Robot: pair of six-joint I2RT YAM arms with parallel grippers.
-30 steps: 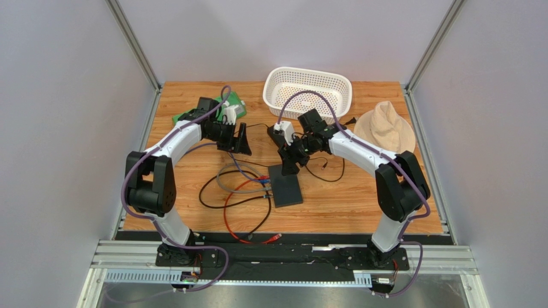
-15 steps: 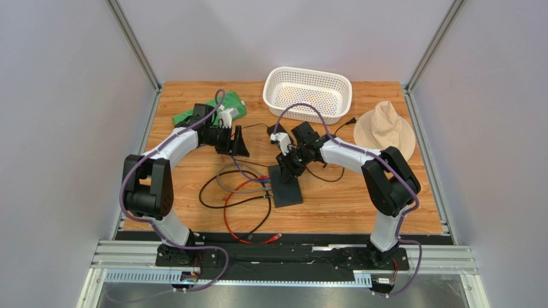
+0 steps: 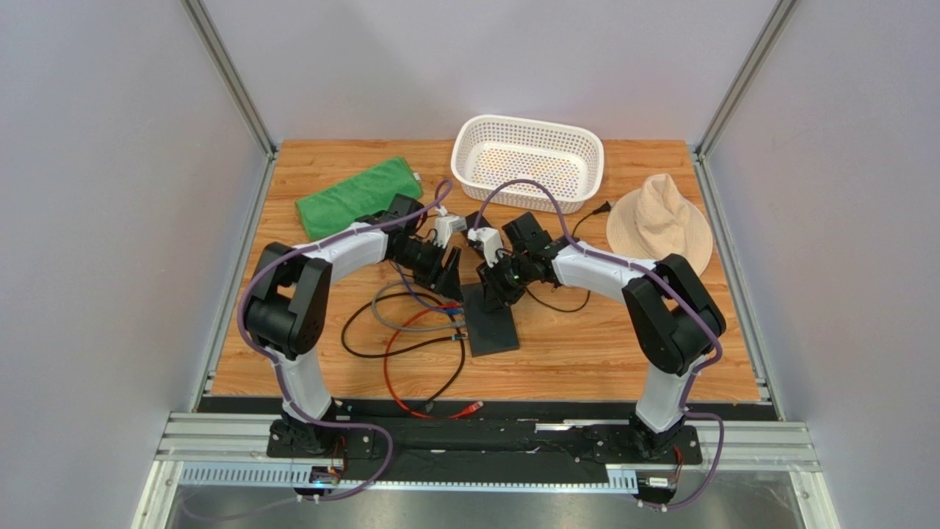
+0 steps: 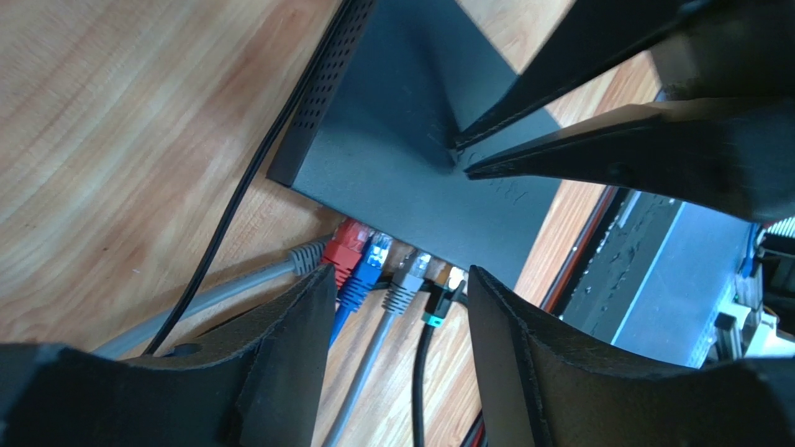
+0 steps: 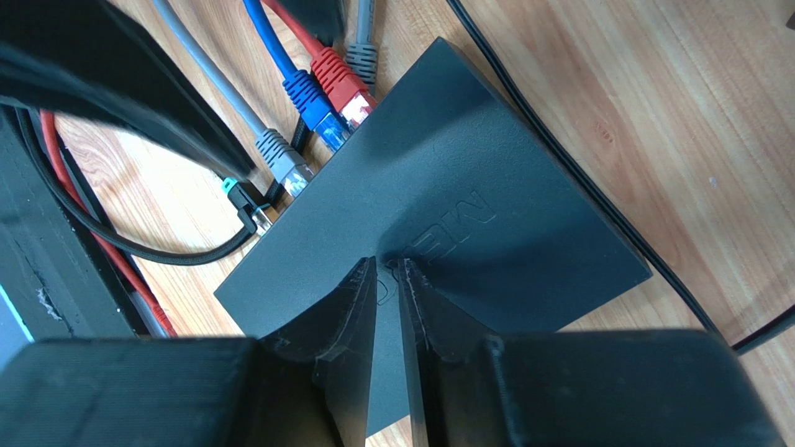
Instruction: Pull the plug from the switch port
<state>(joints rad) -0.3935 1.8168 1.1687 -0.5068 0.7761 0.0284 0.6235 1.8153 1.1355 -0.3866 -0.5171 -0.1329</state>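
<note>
- Wood-grain table (image 3: 596, 342) inside grey walls, with aluminium posts at the far corners.
- switch (image 3: 493, 328) lies flat at mid-table between the two arms. Its long axis runs near–far, with the far end leaning slightly left. The socket edge faces left.
- It is a thin matte-black slab with a smooth top, embossed lettering (image 5: 467, 209) and a perforated vent strip along one short side (image 4: 322, 88).
- Four plugs sit in a row on the socket edge: one red plug (image 4: 347, 244), one blue plug (image 4: 373, 259), one grey plug (image 4: 406, 279) and one black plug (image 4: 437, 303) with a teal boot.
- Their cables run off to the left and loop on the wood in red, grey, blue and black. One thin black cord (image 5: 578, 177) passes the far side of the switch.
- left gripper (image 4: 399, 279): jaws apart and holding nothing, hanging over the plug row with one finger on each side of the blue, grey and black plugs.
- right gripper (image 5: 387, 265): fingers nearly together with only a slit between them and nothing in it. The tips rest on the switch's top face.
- Far side: one white perforated plastic basket (image 3: 527, 160), one green cloth (image 3: 351, 196) far left and one beige fabric hat (image 3: 662, 220) far right. All three are well apart from the switch.
</note>
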